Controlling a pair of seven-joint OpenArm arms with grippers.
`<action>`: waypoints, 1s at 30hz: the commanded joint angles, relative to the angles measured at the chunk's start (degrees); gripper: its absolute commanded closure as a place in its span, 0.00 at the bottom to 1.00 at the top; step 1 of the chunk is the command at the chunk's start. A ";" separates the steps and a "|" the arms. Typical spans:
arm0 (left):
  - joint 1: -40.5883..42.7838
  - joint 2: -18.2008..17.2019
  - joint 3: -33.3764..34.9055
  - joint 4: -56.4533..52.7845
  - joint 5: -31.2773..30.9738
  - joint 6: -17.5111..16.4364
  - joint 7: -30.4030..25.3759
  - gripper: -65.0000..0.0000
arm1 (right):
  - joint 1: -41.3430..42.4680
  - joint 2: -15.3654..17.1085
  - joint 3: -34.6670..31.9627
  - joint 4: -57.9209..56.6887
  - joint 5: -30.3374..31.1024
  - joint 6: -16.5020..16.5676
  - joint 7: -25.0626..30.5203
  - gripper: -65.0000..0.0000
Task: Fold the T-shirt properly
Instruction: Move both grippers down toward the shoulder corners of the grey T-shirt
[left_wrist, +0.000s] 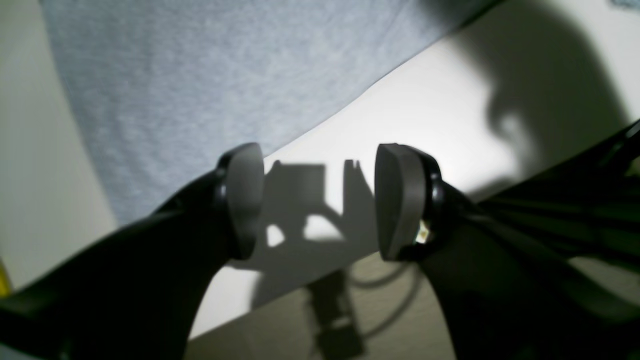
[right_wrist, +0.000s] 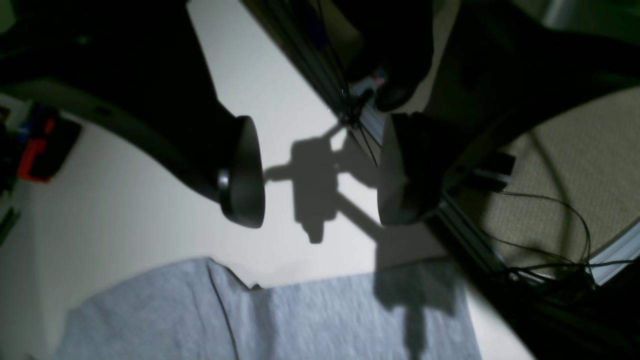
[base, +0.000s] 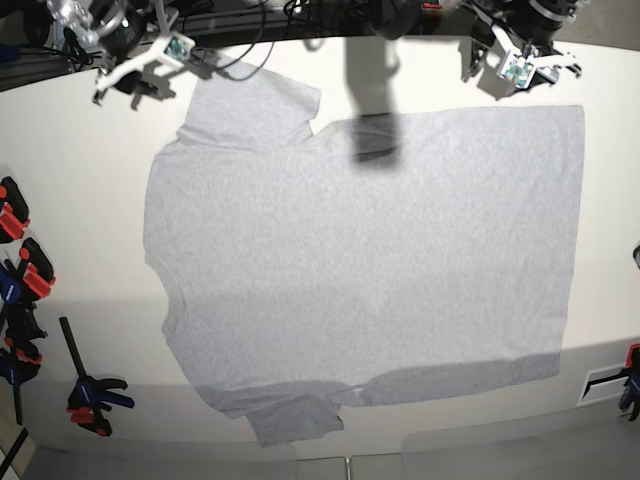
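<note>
The light grey T-shirt (base: 360, 260) lies spread flat on the white table (base: 80, 170), plain side up, with one sleeve at the far left and one at the near edge. My left gripper (left_wrist: 320, 200) hovers open and empty just off the shirt's edge (left_wrist: 200, 100), beyond the shirt's far right corner in the base view (base: 487, 55). My right gripper (right_wrist: 320, 172) is open with nothing between its pads, above bare table beside the sleeve (right_wrist: 300, 320); it hangs at the far left in the base view (base: 130, 88).
Orange and black clamps (base: 20, 280) line the table's left edge, with another clamp (base: 95, 395) near the front left and one (base: 630, 380) at the right edge. Cables (right_wrist: 550, 240) lie on the floor beyond the table's rail.
</note>
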 joint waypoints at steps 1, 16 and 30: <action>0.17 -0.44 -0.28 0.92 -0.87 0.02 -0.94 0.51 | 0.81 0.42 -1.14 -0.33 0.07 -0.42 0.68 0.47; -1.05 -0.42 -0.28 0.92 -0.85 0.02 -0.94 0.51 | 13.16 0.39 -22.93 -5.62 0.07 -2.08 -8.46 0.47; -1.05 -0.42 -0.28 0.92 -0.85 0.02 -0.96 0.51 | 17.22 0.44 -23.82 -15.04 -0.35 -6.88 -8.61 0.52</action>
